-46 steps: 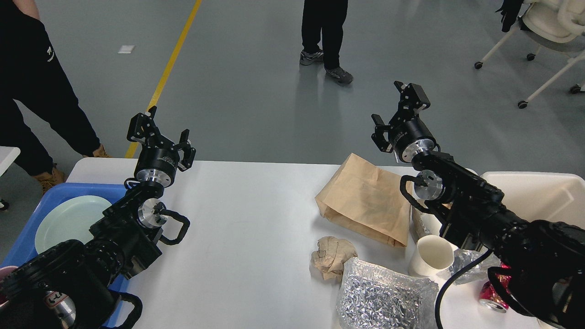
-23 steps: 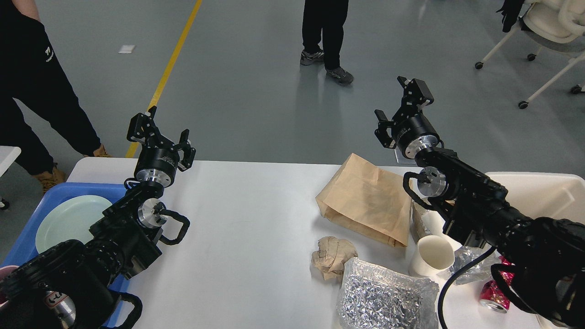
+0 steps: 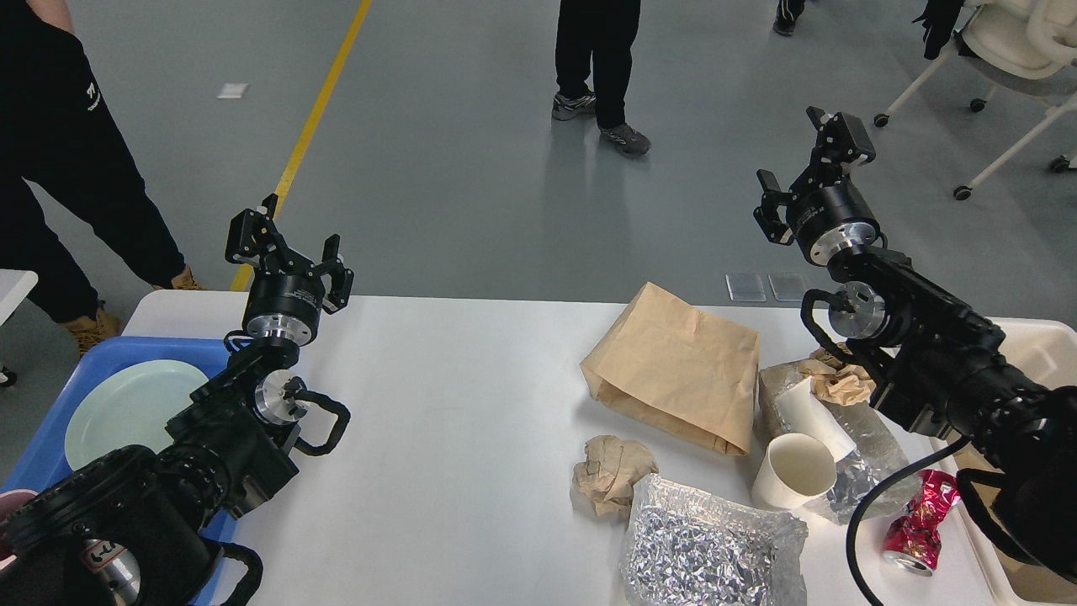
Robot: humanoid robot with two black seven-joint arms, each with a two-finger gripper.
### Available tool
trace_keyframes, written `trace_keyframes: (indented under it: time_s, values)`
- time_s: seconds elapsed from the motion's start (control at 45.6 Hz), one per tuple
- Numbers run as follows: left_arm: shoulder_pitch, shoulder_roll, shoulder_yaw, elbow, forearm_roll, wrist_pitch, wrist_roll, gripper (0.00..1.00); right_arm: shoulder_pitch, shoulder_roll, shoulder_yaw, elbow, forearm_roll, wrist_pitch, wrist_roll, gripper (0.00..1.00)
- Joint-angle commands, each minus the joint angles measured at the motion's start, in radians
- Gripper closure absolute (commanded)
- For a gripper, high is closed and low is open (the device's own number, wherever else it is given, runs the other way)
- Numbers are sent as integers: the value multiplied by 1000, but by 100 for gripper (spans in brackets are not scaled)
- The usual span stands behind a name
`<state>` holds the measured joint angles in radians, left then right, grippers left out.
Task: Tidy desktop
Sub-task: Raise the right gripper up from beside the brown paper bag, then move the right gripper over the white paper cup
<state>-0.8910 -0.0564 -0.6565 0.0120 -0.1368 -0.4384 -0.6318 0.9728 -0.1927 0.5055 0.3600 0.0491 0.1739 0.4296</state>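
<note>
The white desktop [image 3: 454,396] fills the lower middle of the head view. On its right half lie a brown paper bag [image 3: 677,370], a crumpled brown paper ball [image 3: 612,471], a crinkled foil bag [image 3: 707,543], a white paper cup [image 3: 793,481] standing upright, a clear plastic bag [image 3: 829,412] with paper inside, and a crushed red can [image 3: 917,526]. My left gripper [image 3: 288,242] is open and empty above the far left edge. My right gripper [image 3: 809,160] is open and empty, raised beyond the far right edge.
A blue tray [image 3: 50,438] holding a pale green plate [image 3: 126,408] sits at the left. A cream-white bin [image 3: 1039,349] stands at the right, behind my right arm. People stand on the grey floor beyond the table, and a wheeled chair [image 3: 1001,50] is at the far right.
My right gripper has swung up and to the right, uncovering the clear plastic bag and more of the red can. The left gripper shifted slightly up and left.
</note>
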Motion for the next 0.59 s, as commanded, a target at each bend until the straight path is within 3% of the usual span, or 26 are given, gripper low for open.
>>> trace_keyframes:
  time_s: [0.0, 0.175, 0.307, 0.416, 0.438, 0.504, 0.57]
  values:
    - [1, -2, 0, 0, 0, 0, -49, 4, 3, -14, -39, 20, -18, 7, -2, 0]
    - [3, -3, 0, 0, 0, 0, -65, 4, 79, -135, -372, 66, -20, 41, -29, 0]
    - [3, -3, 0, 0, 0, 1, -65, 4, 167, -160, -695, 109, -18, 44, -84, 0]
    - [3, -3, 0, 0, 0, 0, -65, 4, 242, -201, -899, 168, -17, 58, -182, 0]
    - [3, -3, 0, 0, 0, 1, -65, 4, 282, -209, -994, 197, -15, 65, -249, 0]
    - [3, -3, 0, 0, 0, 1, -65, 4, 342, -209, -1128, 232, -11, 88, -330, 0]
    - [4, -3, 0, 0, 0, 1, -65, 4, 414, -199, -1286, 276, -6, 130, -377, 0]
